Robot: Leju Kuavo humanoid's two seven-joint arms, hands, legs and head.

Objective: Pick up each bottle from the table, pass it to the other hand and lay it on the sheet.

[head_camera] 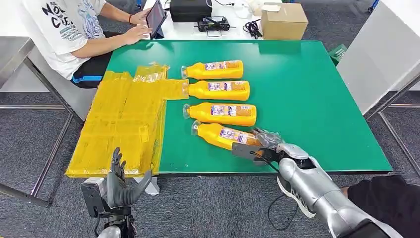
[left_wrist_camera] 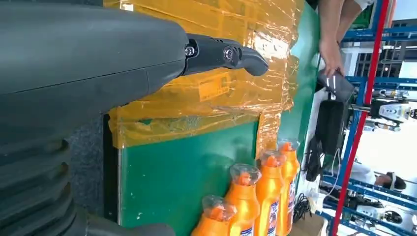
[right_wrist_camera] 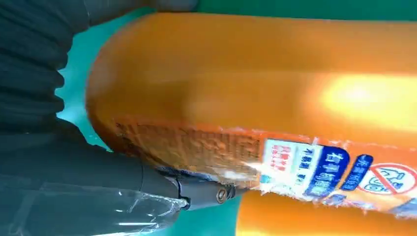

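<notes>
While the right hand (head_camera: 265, 144) grips the base end of the nearest bottle (head_camera: 225, 135), that bottle lies on the green table (head_camera: 317, 99) close to its front edge, cap twd the yellow sheet (head_camera: 124, 124). Right wrist view: finger at the bottle's label side, body pressed vs the hand. Three more bottles (head_camera: 220, 90) lie in a row behind it, toward the far edge, caps same way. Sheet covers the table's left side, front-left corner incl. Left hand (head_camera: 119, 186) is raised just in front of the front edge near that corner, fingers spread, holding nothing. Person w/ tablet (head_camera: 155, 17) sits at far-left corner.
</notes>
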